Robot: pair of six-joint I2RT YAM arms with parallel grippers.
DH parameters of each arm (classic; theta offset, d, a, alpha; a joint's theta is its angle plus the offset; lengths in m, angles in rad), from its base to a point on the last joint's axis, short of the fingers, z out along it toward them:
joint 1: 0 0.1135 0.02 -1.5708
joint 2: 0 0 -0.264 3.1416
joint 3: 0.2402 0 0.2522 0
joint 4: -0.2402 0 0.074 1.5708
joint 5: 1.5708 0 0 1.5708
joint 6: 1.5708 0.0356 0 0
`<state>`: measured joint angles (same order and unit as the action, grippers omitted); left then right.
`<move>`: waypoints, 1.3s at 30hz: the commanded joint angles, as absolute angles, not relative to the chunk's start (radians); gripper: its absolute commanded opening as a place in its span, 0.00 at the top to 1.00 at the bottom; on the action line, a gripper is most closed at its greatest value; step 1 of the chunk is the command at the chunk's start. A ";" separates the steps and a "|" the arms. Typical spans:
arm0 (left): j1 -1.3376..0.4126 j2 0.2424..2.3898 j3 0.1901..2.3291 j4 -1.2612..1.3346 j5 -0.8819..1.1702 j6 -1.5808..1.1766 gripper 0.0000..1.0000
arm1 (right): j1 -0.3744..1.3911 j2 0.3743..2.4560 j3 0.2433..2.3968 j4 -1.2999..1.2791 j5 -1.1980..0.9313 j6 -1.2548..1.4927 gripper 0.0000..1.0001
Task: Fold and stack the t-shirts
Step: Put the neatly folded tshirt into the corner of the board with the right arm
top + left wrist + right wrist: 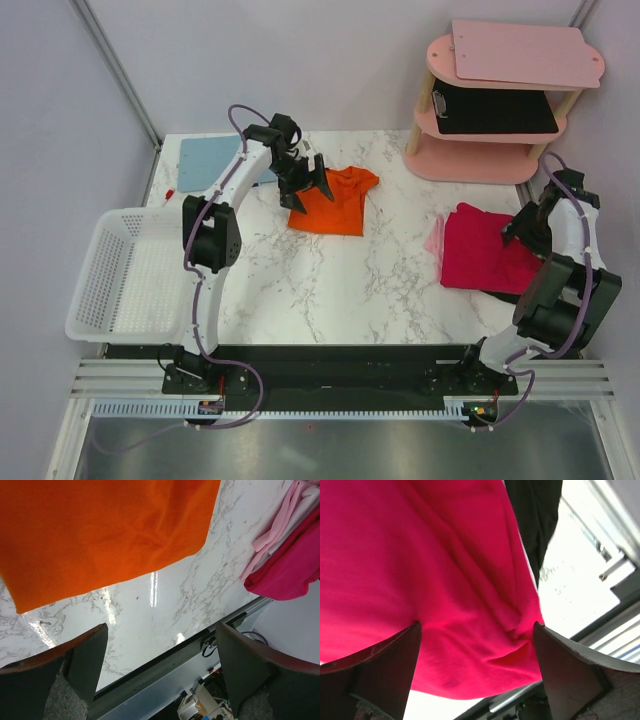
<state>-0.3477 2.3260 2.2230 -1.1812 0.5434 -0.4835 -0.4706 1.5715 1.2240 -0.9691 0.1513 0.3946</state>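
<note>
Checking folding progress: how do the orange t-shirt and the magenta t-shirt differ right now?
The orange t-shirt lies alone at the far middle of the marble table; the magenta t-shirt lies at its right edge with a pale pink cloth against it. The orange one has a short sleeve sticking out; the magenta one looks roughly rectangular, wrinkled. Shared: both lie ungripped, the open left hand by the orange, the open right hand by the magenta.

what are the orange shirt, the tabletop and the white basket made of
Orange shirt: soft matte cloth, seen in its creases and limp edge.
Tabletop: glossy marble-look, grey veins and glare; stone or laminate unclear.
Basket: white, likely plastic, with lattice walls.
</note>
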 commanded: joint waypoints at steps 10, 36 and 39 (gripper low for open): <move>-0.301 2.324 2.307 -1.262 0.390 -0.502 0.04 | -0.057 1.808 1.701 -0.963 0.020 0.316 0.02; -0.285 2.272 2.186 -1.327 0.264 -0.451 0.04 | 0.258 2.396 1.971 -0.626 -0.445 0.411 0.02; -0.285 2.264 2.180 -1.327 0.256 -0.453 0.04 | 0.265 2.430 1.993 -0.598 -0.445 0.436 0.02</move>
<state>-0.2867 2.3299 2.1830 -1.3098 0.2825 -0.4774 0.2455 2.3566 1.9614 -0.6861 -0.4305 0.3939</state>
